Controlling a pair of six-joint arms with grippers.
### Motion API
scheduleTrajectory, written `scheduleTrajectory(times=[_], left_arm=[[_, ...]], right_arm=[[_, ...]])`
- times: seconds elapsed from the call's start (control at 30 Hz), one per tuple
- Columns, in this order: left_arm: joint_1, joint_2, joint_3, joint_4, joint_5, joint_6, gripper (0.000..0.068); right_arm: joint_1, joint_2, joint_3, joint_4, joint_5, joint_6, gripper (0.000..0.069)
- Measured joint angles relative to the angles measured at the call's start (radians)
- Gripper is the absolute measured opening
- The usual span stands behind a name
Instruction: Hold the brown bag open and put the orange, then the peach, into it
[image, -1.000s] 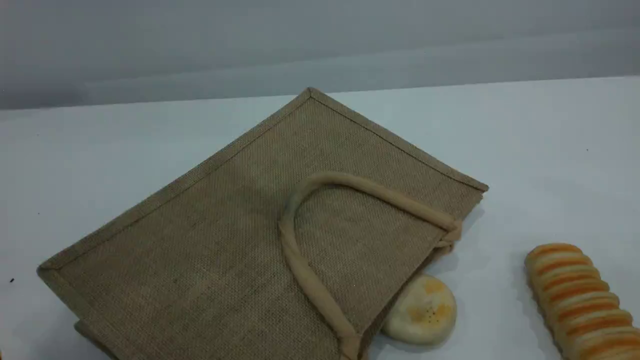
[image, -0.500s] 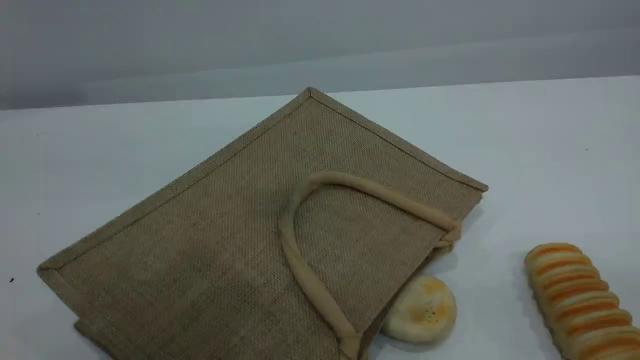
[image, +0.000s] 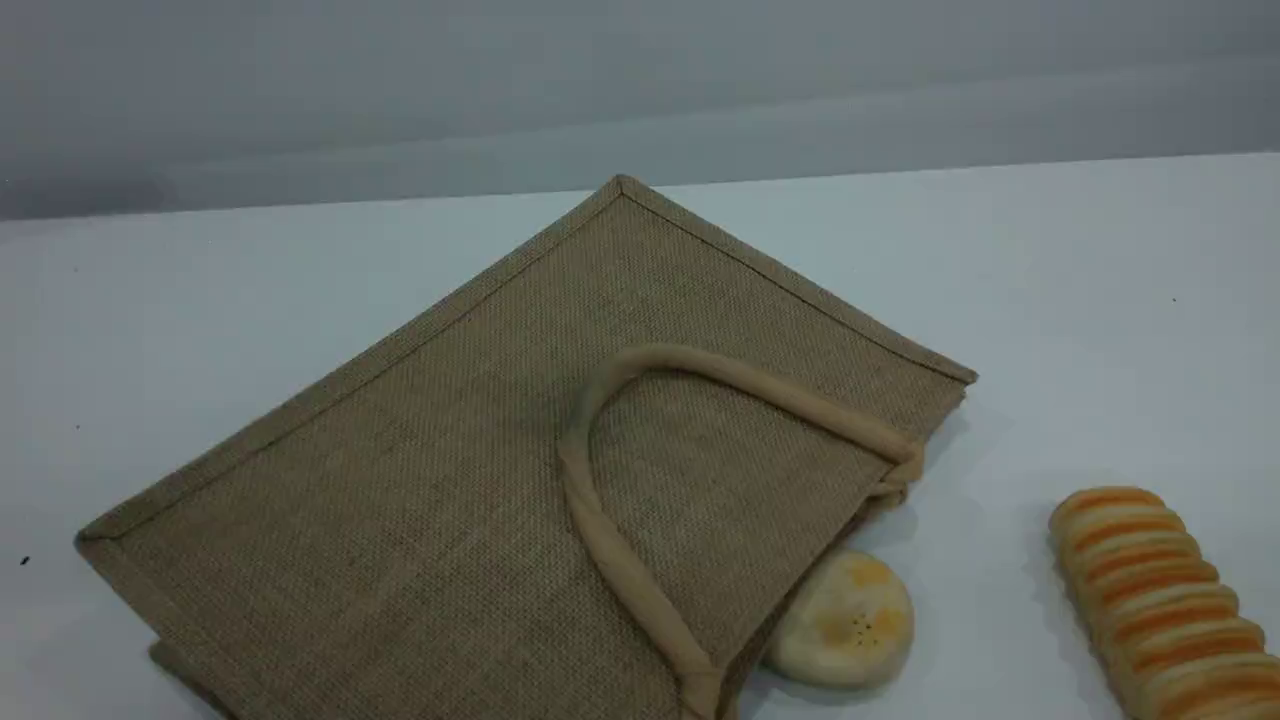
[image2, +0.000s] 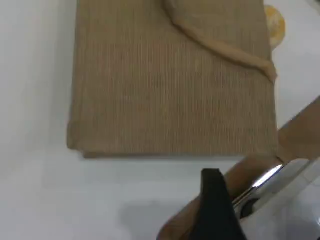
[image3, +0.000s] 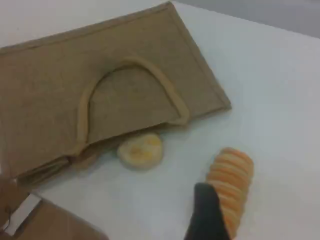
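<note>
The brown bag (image: 420, 500) lies flat on the white table (image: 1100, 300), reaching from 8 o'clock to the centre of the scene view. Its mouth faces 4 o'clock, and one beige handle (image: 600, 530) is folded back on its top face. A flat cream bun (image: 845, 625) touches the mouth edge at 5 o'clock. A striped bread loaf (image: 1160, 590) lies apart at 4 o'clock. The left gripper (image2: 215, 200) hovers over bare table beside the bag's side edge, jaws spread, holding nothing. The right gripper (image3: 207, 215) hovers beside the loaf, also spread and holding nothing.

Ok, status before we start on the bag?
Left gripper and right gripper open, holding nothing. Brown bag lying flat, not held open. Orange and peach out of view. Round bun at the bag's mouth edge.
</note>
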Motion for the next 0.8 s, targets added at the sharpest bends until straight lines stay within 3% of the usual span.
scheduleTrajectory(times=[0.23,0.5,0.7,0.8], left_arm=[[0.0,-0.265,0.182,0.027,0.005,0.0,0.044],[0.0,-0.42,0.222,0.033,-0.059,0.021,0.0437],[0.0,-0.424,0.241,0.028,-0.01,0.02,0.0436],[0.0,-0.424,0.243,0.01,-0.009,0.02,0.0436]], right_arm=[[0.0,0.0,0.0,0.0,0.0,0.0,0.044],[0.0,0.0,0.0,0.0,0.0,0.0,0.044],[0.0,0.0,0.0,0.0,0.0,0.0,0.044],[-0.04,0.0,0.0,0.001,0.0,0.0,0.044]])
